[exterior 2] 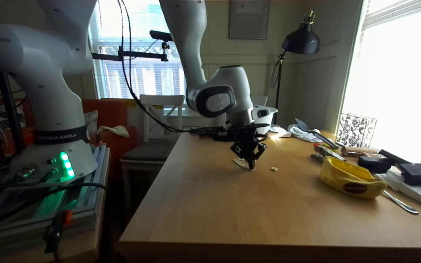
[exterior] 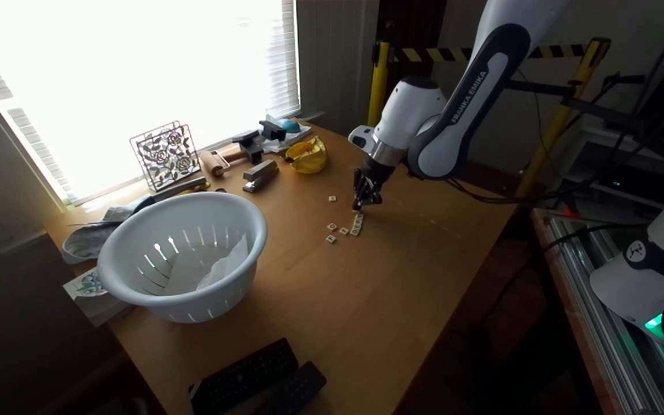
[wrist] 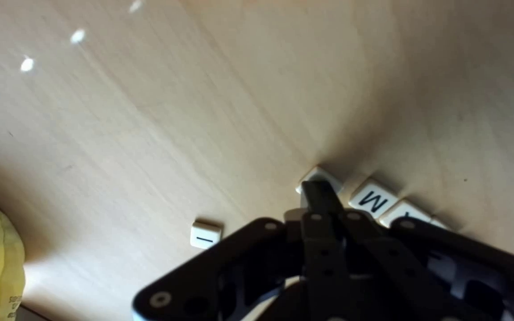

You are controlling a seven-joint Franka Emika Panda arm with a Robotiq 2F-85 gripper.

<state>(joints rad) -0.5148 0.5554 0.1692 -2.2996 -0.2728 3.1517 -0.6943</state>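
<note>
My gripper (wrist: 321, 189) points down at the tabletop, its fingers pressed together and shut. Under the fingertips lies a small white tile (wrist: 317, 171), partly covered by them; its face is hidden, and whether the tips press on it I cannot tell. Just to its right in the wrist view is a tile marked M (wrist: 373, 199), with another tile (wrist: 400, 214) against it, partly behind the gripper. Off to the left lies a separate tile with a single stroke (wrist: 205, 235). In an exterior view, a short row of tiles (exterior: 357, 226) runs from the gripper, with loose tiles (exterior: 332, 227) beside it.
A large white colander (exterior: 182, 301) with paper inside stands on the wooden table (exterior: 332, 323). Black remote-like devices (exterior: 245, 377) lie near the edge. A yellow pouch (exterior 2: 349, 179), a stapler (exterior: 260, 174), and a rose-patterned metal holder (exterior: 166, 155) are on the window side.
</note>
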